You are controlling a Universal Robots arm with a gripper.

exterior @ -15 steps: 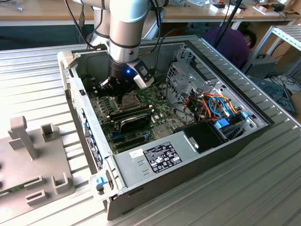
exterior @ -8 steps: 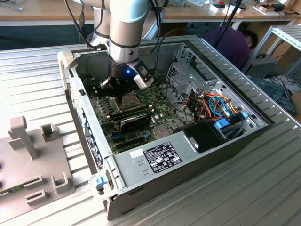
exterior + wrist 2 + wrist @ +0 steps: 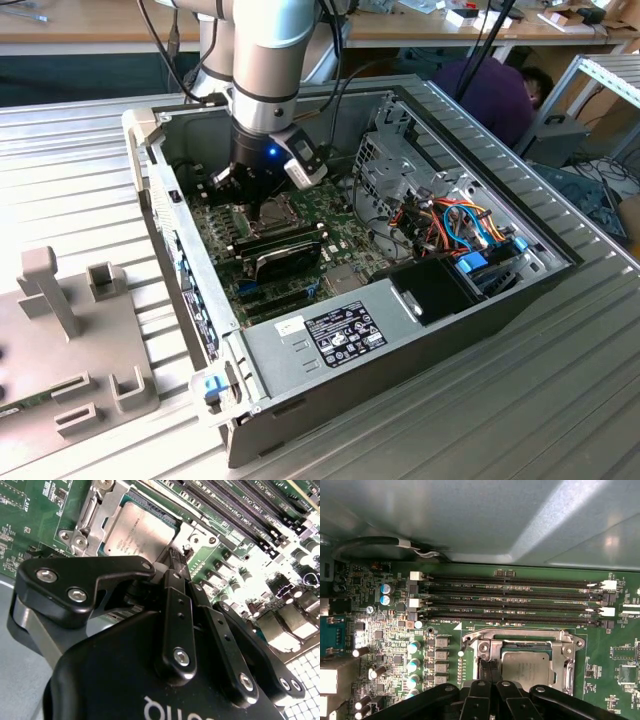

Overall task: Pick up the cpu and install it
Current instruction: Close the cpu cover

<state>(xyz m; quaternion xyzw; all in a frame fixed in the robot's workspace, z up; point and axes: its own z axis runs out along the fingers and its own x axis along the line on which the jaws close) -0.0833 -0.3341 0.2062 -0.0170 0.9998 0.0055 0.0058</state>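
Here, small flat square silvery cpu (image 3: 139, 530) lying in its metal socket frame (image 3: 570, 652) on the green motherboard (image 3: 345, 245), black hand (image 3: 176, 562) with fingers pressed together just beside the cpu's edge, memory slots (image 3: 515, 597) at twelve o'clock of the socket in the first wrist view, grey case wall (image 3: 165, 215) close by.

The computer case (image 3: 300, 330) is open on top, so there is room to come down. Its walls stand all round. The metal drive cage (image 3: 395, 170) and coloured wires (image 3: 455, 225) crowd one side. Memory slots (image 3: 510, 597) sit near the socket frame (image 3: 520, 642).
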